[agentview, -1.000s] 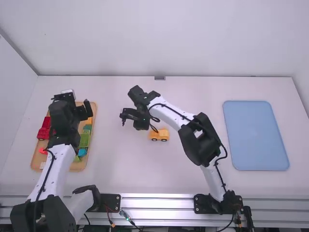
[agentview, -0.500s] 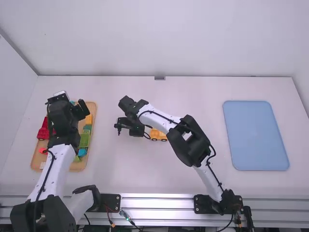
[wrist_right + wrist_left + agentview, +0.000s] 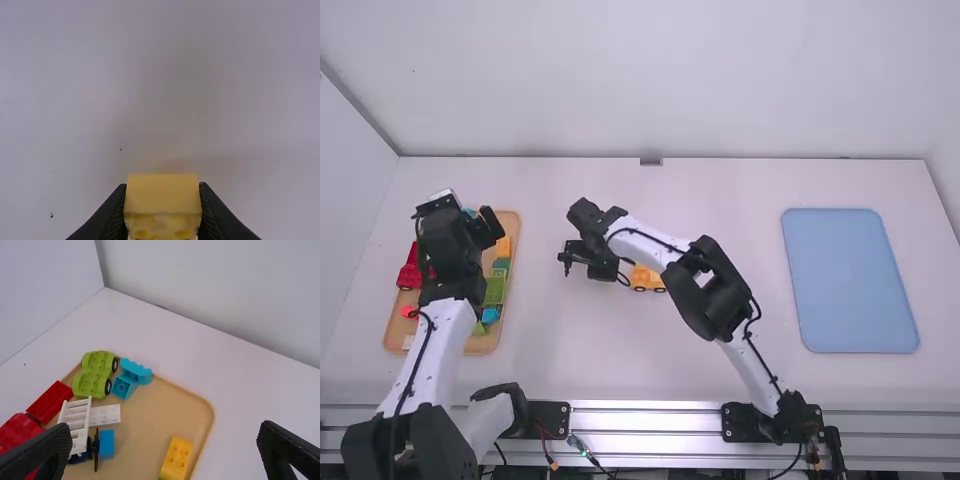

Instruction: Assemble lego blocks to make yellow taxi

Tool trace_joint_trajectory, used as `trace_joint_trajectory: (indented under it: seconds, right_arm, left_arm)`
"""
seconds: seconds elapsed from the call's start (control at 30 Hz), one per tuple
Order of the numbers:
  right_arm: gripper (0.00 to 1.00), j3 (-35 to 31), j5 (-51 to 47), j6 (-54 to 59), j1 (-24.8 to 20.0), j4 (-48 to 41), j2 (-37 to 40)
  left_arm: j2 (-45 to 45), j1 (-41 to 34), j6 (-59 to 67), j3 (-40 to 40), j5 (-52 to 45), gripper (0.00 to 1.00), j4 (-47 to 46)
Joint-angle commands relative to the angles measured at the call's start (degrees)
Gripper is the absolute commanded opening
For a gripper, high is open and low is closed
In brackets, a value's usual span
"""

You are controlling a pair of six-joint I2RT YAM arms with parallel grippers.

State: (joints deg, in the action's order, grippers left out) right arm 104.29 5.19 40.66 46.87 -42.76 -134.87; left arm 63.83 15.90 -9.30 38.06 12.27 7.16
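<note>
Presently, your right gripper (image 3: 162, 210) is clamped on a yellow block (image 3: 162, 186), and the yellow wheeled base (image 3: 647, 280) it probably belongs on sits beside that arm's wrist on the white table (image 3: 720, 370). In the high view the base lies to the right of your right gripper and slightly toward the camera, partly covered by the wrist. Its long axis runs roughly left to right across that view, wheels showing on the near side.

Your left gripper (image 3: 167, 440), its fingers spread wide and empty, is over the wooden parts tray (image 3: 150, 407), where another yellow block (image 3: 176, 458) waits; it is well apart from the base, so your right arm is the nearer one for this placement.

The next move, it appears, calls for you to open your right gripper and let go of the block on the table where it is. Whether the block is level you cannot tell from here; turned askew, it could miss the studs or push the car along the table.
</note>
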Motion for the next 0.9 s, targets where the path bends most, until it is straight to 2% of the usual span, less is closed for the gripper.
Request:
trace_joint_trajectory:
  seconds: [0.0, 0.13, 0.37, 0.4, 0.47, 0.53, 0.6, 0.63, 0.73, 0.87]
  right_arm:
    - [0.07, 1.1, -0.5, -0.1, 0.1, -0.8, -1.5]
    - [0.09, 1.6, -0.6, -0.2, 0.0, -1.4, -1.5]
    - [0.25, 1.5, -0.1, -0.1, 0.0, -0.8, -1.6]
    - [0.34, 1.5, 0.2, -0.1, 0.0, -0.7, -1.6]
    - [0.44, 1.5, 0.7, 0.4, 0.0, -0.8, -1.5]
    - [0.75, 1.5, 1.4, 1.1, 0.0, -1.1, -1.5]
    - [0.86, 1.5, 1.4, 1.2, 0.0, -1.1, -1.5]
    - [0.99, 1.7, 1.4, 1.1, 0.0, -1.2, -1.5]
    - [0.99, 2.9, 2.6, 1.2, 0.0, -1.9, -1.5]
    - [0.99, 6.6, 6.5, 4.8, -1.4, -5.9, -1.4]
  left_arm:
    - [-1.0, -0.1, -0.3, -0.5, 0.5, 0.99, -0.2]
    - [-0.9, -0.1, -0.3, -0.5, 0.4, 0.99, -0.2]
    - [-1.0, -0.1, -0.3, -0.5, 0.4, 0.99, -0.5]
    - [-1.0, -0.2, -0.3, -0.5, 0.4, 0.99, -0.7]
    - [-1.0, -0.2, -0.3, -0.5, 0.4, 0.99, -0.8]
    - [-0.9, -0.2, -0.3, -0.5, 0.4, 0.99, -0.8]
    - [-0.9, -0.2, -0.3, -0.5, 0.4, 0.99, -0.8]
    - [-1.0, -0.2, -0.3, -0.5, 0.4, 0.99, -0.8]
    - [-0.9, -0.2, 0.9, -0.5, -2.1, 0.99, -0.8]
    - [-0.9, -0.2, 7.8, -0.5, -14.2, 0.99, -0.2]
